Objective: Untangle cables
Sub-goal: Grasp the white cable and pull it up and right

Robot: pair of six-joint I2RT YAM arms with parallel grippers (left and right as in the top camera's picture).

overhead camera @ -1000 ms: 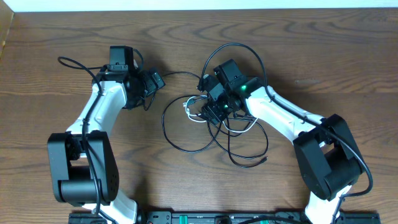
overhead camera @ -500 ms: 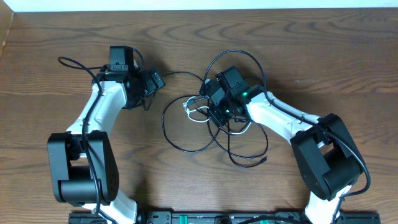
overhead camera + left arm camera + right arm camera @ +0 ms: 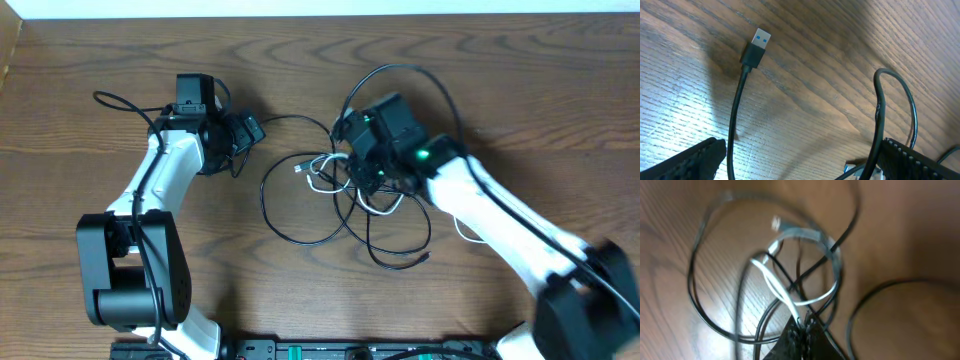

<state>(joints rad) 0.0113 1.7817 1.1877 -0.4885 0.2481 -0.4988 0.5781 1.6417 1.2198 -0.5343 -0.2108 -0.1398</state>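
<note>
Here, right gripper (image 3: 801, 329) pinches white cord (image 3: 776, 286) among black cables (image 3: 690, 280).

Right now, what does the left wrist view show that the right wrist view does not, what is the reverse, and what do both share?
Only the left wrist view: a black cord ending in a USB plug with a blue insert, lying flat between the wide-open jaws of the left gripper.
Only the right wrist view: the white cord looped through a blurred tangle of black cords, and the shut right gripper, which seems to pinch the white cord.
Both: thin black cable lying on the wooden table.
</note>
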